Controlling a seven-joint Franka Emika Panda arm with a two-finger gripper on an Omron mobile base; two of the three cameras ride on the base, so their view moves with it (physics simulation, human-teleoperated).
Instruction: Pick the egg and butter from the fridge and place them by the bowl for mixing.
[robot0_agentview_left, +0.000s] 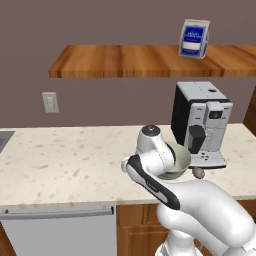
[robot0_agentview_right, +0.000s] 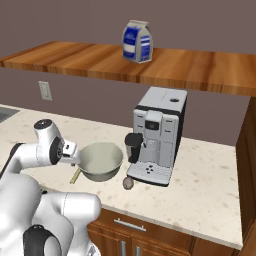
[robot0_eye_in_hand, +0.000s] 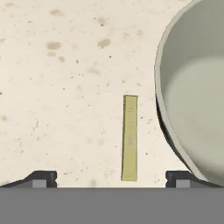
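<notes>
Since the butter (robot0_eye_in_hand: 130, 138) lies flat on the desk (robot0_agentview_left: 65, 160) just left of the bowl (robot0_agentview_right: 101, 161) and the egg (robot0_agentview_right: 128, 183) rests at its right, both placements look done; the jaws stand released above the butter.

Counter (robot0_agentview_right: 210, 190) carries bowl (robot0_agentview_right: 101, 161), with coffee machine (robot0_agentview_right: 157, 135) just beside it on its right. Egg (robot0_agentview_right: 128, 183) lies on counter before machine's tray, close by bowl. Butter (robot0_eye_in_hand: 130, 138) lies flat on counter just beside bowl's left rim. Carton (robot0_agentview_right: 137, 41) stands on shelf (robot0_agentview_right: 190, 67) above.
</notes>
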